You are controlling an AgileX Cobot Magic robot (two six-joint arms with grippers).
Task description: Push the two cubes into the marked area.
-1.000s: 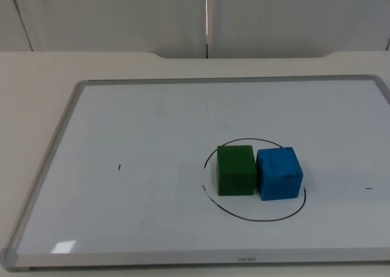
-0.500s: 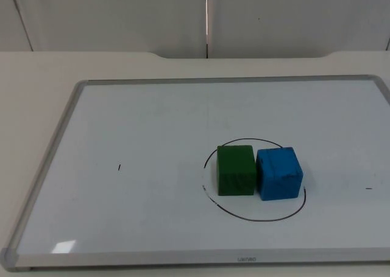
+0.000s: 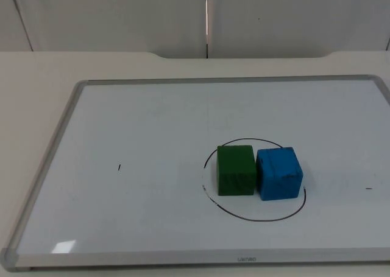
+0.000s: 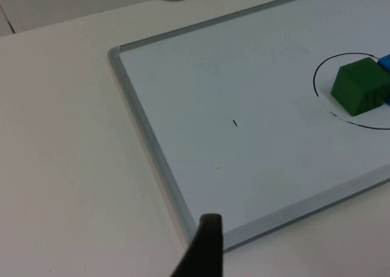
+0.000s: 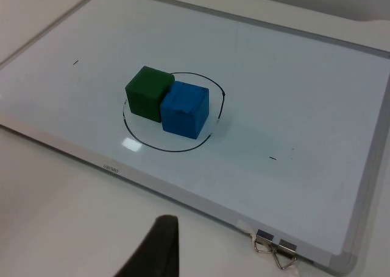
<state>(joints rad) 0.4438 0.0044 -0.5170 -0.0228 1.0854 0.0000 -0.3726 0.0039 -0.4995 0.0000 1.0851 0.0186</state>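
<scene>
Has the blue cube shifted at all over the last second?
No. In the top view the blue cube sits in the same spot inside the drawn circle, flush against the green cube, as it did a second ago.

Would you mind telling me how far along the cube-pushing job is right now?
It looks finished: the green cube and blue cube sit side by side, touching, inside the drawn circle on the whiteboard. Nothing is in hand and nothing seems left to push.

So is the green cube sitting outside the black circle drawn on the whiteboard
No, the green cube sits inside the black drawn circle, side by side with the blue cube.
</scene>
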